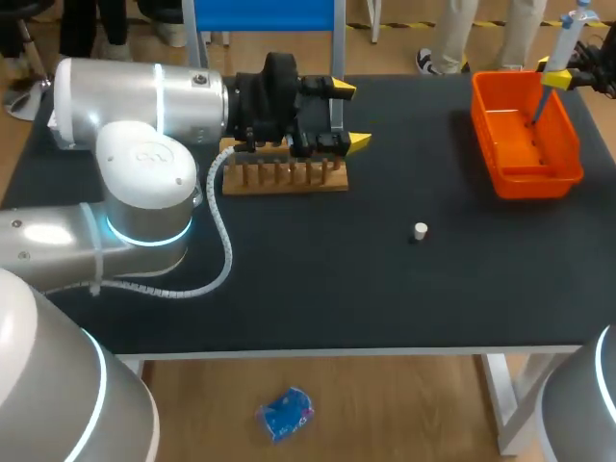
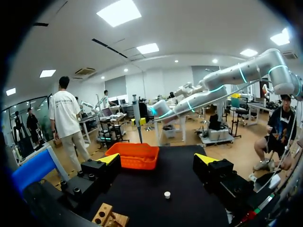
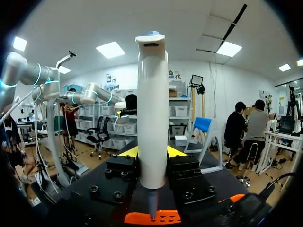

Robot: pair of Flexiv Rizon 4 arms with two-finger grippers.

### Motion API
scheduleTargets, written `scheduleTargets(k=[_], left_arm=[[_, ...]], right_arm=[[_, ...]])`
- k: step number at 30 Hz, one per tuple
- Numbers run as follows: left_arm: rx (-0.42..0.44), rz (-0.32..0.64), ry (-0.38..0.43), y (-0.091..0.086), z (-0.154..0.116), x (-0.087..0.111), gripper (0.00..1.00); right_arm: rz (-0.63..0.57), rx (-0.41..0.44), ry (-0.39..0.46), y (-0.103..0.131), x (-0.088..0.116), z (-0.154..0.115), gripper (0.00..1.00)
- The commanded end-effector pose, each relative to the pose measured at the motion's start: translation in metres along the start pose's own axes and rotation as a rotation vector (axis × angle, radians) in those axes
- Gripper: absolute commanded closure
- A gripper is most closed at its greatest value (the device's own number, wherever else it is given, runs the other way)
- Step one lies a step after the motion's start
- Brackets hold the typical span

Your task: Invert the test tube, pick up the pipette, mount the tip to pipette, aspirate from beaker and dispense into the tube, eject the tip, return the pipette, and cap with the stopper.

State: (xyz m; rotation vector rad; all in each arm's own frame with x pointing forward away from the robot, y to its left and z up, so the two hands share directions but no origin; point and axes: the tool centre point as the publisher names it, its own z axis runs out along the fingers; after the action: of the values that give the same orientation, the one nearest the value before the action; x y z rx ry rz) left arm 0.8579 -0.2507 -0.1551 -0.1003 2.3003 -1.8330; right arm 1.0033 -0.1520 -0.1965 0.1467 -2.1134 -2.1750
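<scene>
Right wrist view: right gripper [image 3: 152,152] is clamped on the pipette [image 3: 152,109], with both yellow-tipped fingers pressed against the white barrel from opposite sides, low on the body. The pipette stands upright, plunger end up, with its narrow grey shaft pointing down out of the fingers. Directly under the shaft is the orange bin [image 3: 163,217]. Can't tell whether a tip is mounted.

Head view agrees: right gripper [image 1: 554,79] sits at the far right corner of the table [image 1: 385,289]. The pipette [image 1: 568,34] is slightly tilted, its thin lower end hanging above the orange bin [image 1: 534,181]. The bin rests on the black tabletop.

Left wrist view: left gripper [image 2: 158,160] has its jaws wide apart, with nothing between them and nothing touched. Ahead of the fingers on the tabletop is a small white stopper [image 2: 167,194], on its own and roughly centred between the two fingers. Further ahead is the orange bin [image 2: 135,158] with the pipette [image 2: 137,118] above it. A corner of the wooden rack [image 2: 110,217] shows under the gripper.

Head view: left gripper [image 1: 348,115] is horizontal, fingers pointing toward the table's right side, hovering over the right end of the wooden rack [image 1: 284,181]. The stopper [image 1: 420,230] lies mid-table between rack and bin, well apart from both. The rack is partly hidden by the gripper, so I can't tell what it holds.
</scene>
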Motion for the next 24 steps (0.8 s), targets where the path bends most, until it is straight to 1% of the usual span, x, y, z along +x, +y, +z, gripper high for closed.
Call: scheduleTargets(k=[1,6,10,22,23,24], left_arm=[[0.031,0.002,0.005,0.0083,-0.0025,-0.0019,0.0],[0.039,0.008,0.009,0.0134,-0.0033,-0.0071,0.0],[0.027,0.013,0.024,0.013,-0.0026,-0.009,0.0],[0.027,0.013,0.024,0.013,-0.0026,-0.009,0.0],[0.027,0.013,0.024,0.013,-0.0026,-0.009,0.0],[0.027,0.013,0.024,0.013,-0.0026,-0.009,0.0]], right_arm=[[0.0,0.002,0.007,0.0005,-0.0022,-0.002,1.0],[0.0,0.002,0.007,0.0005,-0.0022,-0.002,1.0],[0.0,0.002,0.007,0.0005,-0.0022,-0.002,1.0],[0.0,0.002,0.007,0.0005,-0.0022,-0.002,1.0],[0.001,0.025,-0.013,0.0023,0.0008,-0.004,1.0],[-0.002,0.026,-0.018,0.0045,0.0039,-0.0048,1.0]])
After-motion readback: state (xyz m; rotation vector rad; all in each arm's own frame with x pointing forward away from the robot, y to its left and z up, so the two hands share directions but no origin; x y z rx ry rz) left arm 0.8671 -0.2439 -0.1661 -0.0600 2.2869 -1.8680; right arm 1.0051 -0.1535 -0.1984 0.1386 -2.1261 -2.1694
